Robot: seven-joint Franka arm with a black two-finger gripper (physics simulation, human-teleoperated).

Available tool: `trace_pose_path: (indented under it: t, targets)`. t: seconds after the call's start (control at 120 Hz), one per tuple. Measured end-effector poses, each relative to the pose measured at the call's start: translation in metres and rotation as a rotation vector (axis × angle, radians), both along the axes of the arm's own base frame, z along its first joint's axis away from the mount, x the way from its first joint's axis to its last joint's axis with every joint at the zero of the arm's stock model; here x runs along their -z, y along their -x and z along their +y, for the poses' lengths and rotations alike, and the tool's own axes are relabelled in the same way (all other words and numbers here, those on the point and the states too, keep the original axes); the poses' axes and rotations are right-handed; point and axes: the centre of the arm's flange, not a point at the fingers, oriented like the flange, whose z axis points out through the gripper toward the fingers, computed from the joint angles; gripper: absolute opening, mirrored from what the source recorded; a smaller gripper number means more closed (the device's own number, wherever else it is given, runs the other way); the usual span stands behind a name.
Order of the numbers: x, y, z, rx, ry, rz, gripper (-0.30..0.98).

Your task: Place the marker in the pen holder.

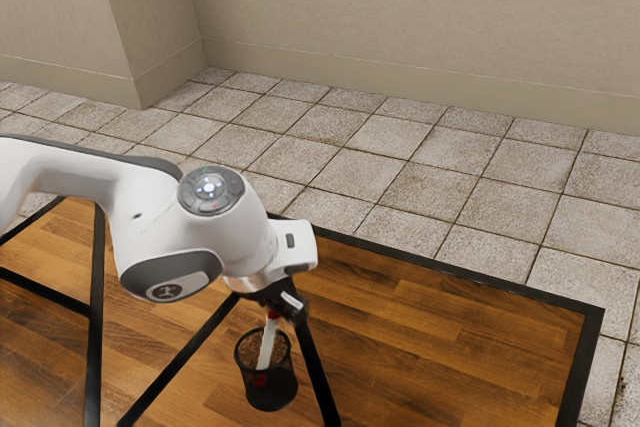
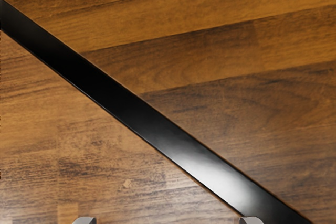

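The white arm (image 1: 150,217) comes in from the exterior view's left, and at its end the black pincer (image 1: 284,305) points down toward the tabletop (image 1: 450,347). The marker (image 1: 267,342), which is white with red at its two ends, is standing inside the pen holder (image 1: 272,392), a black cup with mesh wall. Its lower red end can be seen through this mesh, below the rim, while the white body rises out of the mouth with a small tilt toward the exterior view's right. The upper red end is very near to the pincer; if the two are touching, I cannot tell. The pincer is open: in the wrist view, the grey fingertips (image 2: 252,220) of the pincer (image 2: 168,220) are well apart from each other, with nothing gripped between them. The pen holder is upright on the wooden tabletop, between two black strips (image 1: 315,372) which run apart from each other toward the near side of the exterior view. In the wrist view, one black strip crosses the brown wood in a slanting line, and a bright shine lies on one part of it. Beyond the dark edge (image 1: 592,347) of the tabletop, there is a floor of pale square tiles (image 1: 420,187), and behind it a beige wall (image 1: 400,17).
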Motion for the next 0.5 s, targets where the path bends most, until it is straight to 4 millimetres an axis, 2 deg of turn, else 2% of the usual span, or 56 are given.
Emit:
trace_pose_path:
  t: [0.067, 0.1, 0.133, 0.167, 0.225, 0.242, 0.267, 0.292, 0.342, 0.392, 0.433, 0.5]
  targets:
    - [-0.018, 0.001, 0.001, 0.010, 0.001, -0.039, 0.43]
    - [-0.038, 0.001, 0.001, 0.014, 0.006, -0.080, 0.47]
    - [-0.067, -0.005, 0.005, 0.003, 0.023, -0.135, 0.50]
    - [-0.110, -0.022, 0.014, -0.030, 0.047, -0.204, 0.53]
    - [-0.231, -0.056, 0.021, -0.119, 0.103, -0.324, 0.57]
    - [-0.260, -0.063, 0.027, -0.150, 0.112, -0.340, 0.58]
    - [-0.293, -0.070, 0.041, -0.197, 0.115, -0.346, 0.59]
    - [-0.314, -0.077, 0.060, -0.244, 0.109, -0.335, 0.60]
    - [-0.337, -0.087, 0.097, -0.329, 0.102, -0.284, 0.62]
    - [-0.347, -0.095, 0.123, -0.387, 0.099, -0.217, 0.63]
    - [-0.345, -0.100, 0.138, -0.413, 0.096, -0.152, 0.64]
    - [-0.332, -0.102, 0.146, -0.418, 0.083, -0.051, 0.65]
